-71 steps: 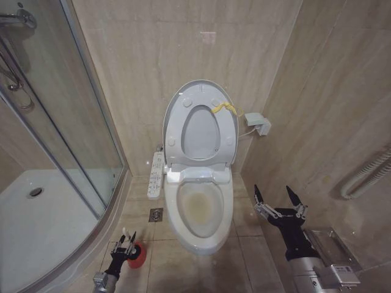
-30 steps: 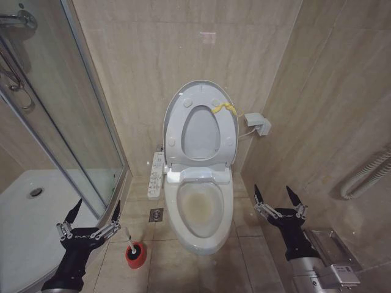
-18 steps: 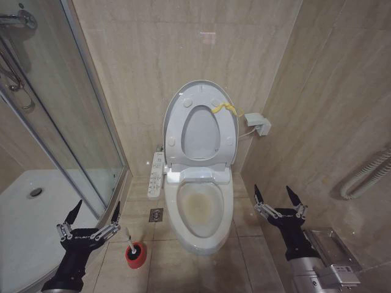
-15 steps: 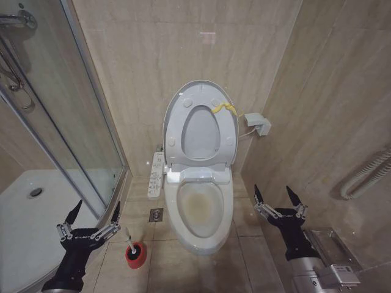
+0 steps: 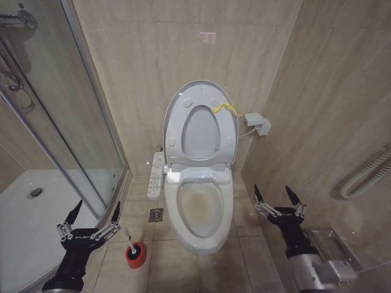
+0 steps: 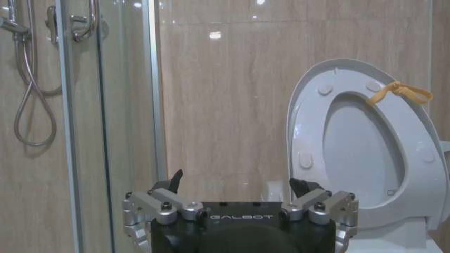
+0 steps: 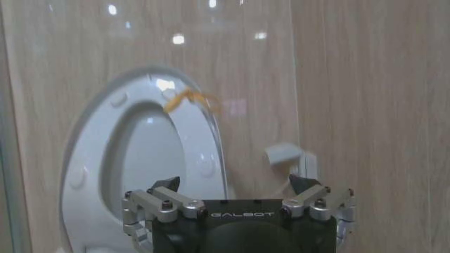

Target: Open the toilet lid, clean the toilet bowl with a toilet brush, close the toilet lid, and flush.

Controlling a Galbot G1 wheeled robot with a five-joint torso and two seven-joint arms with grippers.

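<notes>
Upright stands the toilet lid (image 5: 200, 125) above the stained toilet bowl (image 5: 200, 210). Both the left gripper (image 5: 94, 210) and right gripper (image 5: 275, 196) hover with fingers spread apart, holding nothing. Beside the left one, the toilet brush (image 5: 131, 242) sits in its red holder (image 5: 137, 255) on the floor.

toilet lid (image 5: 200, 125): glossy white plastic, smooth, with a yellow strap (image 5: 223, 108) that looks like soft rubber or cloth.
toilet bowl (image 5: 200, 210): shiny white ceramic, yellowish-brown staining on the smooth inside.
toilet brush (image 5: 129, 238): thin white plastic-looking handle.
holder cup (image 5: 136, 255): red, smooth, plastic-looking.
left pincer (image 5: 94, 215): matt black body, black fingertips, bare silver metal knuckles.
right pincer (image 5: 275, 198): same matt black and brushed metal finish.
walls (image 5: 171, 49): beige stone-look tiles, polished, showing light reflections.
floor (image 5: 208, 271): beige tiles, duller sheen.
shower screen (image 5: 73, 110): clear glass in a silvery metal frame.
control panel (image 5: 156, 174): white plastic with small buttons.
</notes>
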